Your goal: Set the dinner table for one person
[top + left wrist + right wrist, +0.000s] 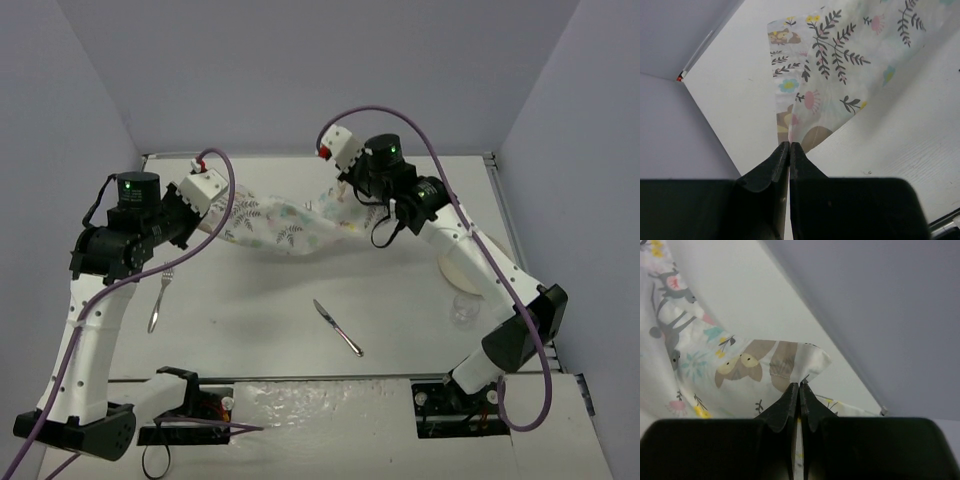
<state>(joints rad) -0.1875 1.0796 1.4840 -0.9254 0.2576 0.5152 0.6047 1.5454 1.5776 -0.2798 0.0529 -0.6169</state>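
Both jaws pinch a printed mat (290, 232) over the counter (260, 320).

Top view: the mat sags between the two arms above the far half of the off-white counter. A fork (160, 300) lies left, a knife (337, 327) mid-front, and a plate (470, 262), partly behind the right arm, and a clear glass (466, 308) right. Lilac-grey walls (300, 70) enclose it. Left wrist: left jaws are closed tight on a mat corner printed with ferns and flowers. Right wrist: right jaws are closed tight on another corner with a tan animal, near the counter's far edge.
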